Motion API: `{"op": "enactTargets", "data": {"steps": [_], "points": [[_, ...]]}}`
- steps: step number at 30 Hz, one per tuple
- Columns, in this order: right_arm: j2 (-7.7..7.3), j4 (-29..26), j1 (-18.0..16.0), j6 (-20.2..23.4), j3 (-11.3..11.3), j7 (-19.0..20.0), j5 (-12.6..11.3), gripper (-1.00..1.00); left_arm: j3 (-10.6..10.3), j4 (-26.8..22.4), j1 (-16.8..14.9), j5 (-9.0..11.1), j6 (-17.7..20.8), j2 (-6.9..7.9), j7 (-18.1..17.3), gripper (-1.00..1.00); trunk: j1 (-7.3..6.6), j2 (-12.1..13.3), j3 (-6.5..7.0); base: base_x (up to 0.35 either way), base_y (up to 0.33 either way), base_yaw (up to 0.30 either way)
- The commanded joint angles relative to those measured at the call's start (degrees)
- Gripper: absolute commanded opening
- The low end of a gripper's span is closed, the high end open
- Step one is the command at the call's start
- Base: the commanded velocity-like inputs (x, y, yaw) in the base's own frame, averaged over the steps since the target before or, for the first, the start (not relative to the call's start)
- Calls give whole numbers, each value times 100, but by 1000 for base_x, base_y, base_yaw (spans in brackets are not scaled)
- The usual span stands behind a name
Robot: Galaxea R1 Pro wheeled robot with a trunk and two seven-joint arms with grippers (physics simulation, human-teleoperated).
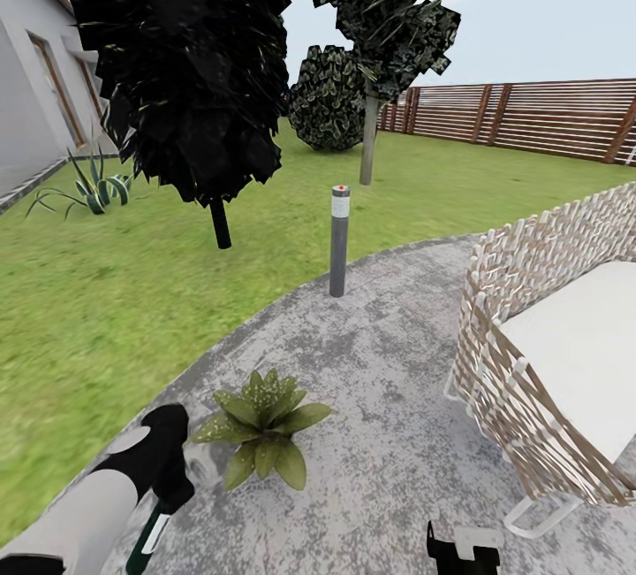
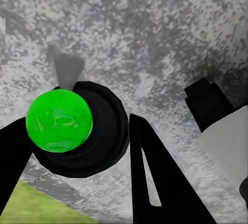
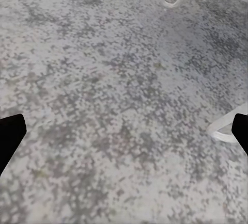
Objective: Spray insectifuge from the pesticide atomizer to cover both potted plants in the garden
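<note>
We look out over the garden lawn (image 1: 106,310), which runs from the grey house wall (image 1: 26,107) on the left to the brown slatted wooden fence (image 1: 539,120) along the far right. Two dark-leaved trees (image 1: 185,71) stand on the grass, with a rounded shrub (image 1: 329,98) behind them and a thin-bladed grassy clump (image 1: 93,191) near the house. The round grey paved patio (image 1: 389,434) fills the lower middle, and a woven wicker seat (image 1: 539,354) with a pale cushion sits on its right side. A tall grey bollard lamp (image 1: 339,241) stands upright at the patio's far edge, just inside the grass line.

One potted plant (image 1: 262,432) rests on the paving near the patio's left edge, its broad pointed leaves spread flat; its pot is hidden beneath them.

Our left arm (image 1: 97,495) reaches in from the lower left corner, and the left gripper (image 2: 77,146) is clamped around the pesticide atomizer (image 2: 59,121), whose bright green top shows between the black fingers (image 2: 155,182) in the left wrist view. In the head view the bottle's dark green body (image 1: 146,540) with its white label strip hangs below the wrist, just beside the plant.

The right gripper (image 3: 124,131) hovers over bare paving with its fingers spread wide apart and nothing between them; its black tip (image 1: 459,550) peeks in at the head view's bottom edge.
</note>
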Motion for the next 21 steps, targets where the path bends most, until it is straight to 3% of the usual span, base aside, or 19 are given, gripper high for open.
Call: {"op": "enactTargets", "data": {"steps": [1, 9, 18, 21], "points": [[-1, 0, -3, -13, 51, -16, -48, 100, -31, 50, -2, -50, 31, -18, -34, -100, -1, -2, -5, 59, 0, 0], [-1, 1, -4, -13, 50, -16, -48, 100, -39, 57, -9, -73, 45, -117, 8, -100, -1, -2, -5, 159, 0, 0], [-1, 5, -1, -13, 51, -16, -48, 100, -63, 103, 3, -74, 11, -4, 49, -100, -1, -2, -5, 2, 0, 0], [-1, 6, -2, -13, 51, -16, -48, 100, -44, 115, 213, -55, -2, -43, 125, -100, -1, -2, -5, 0, 0, 0]]}}
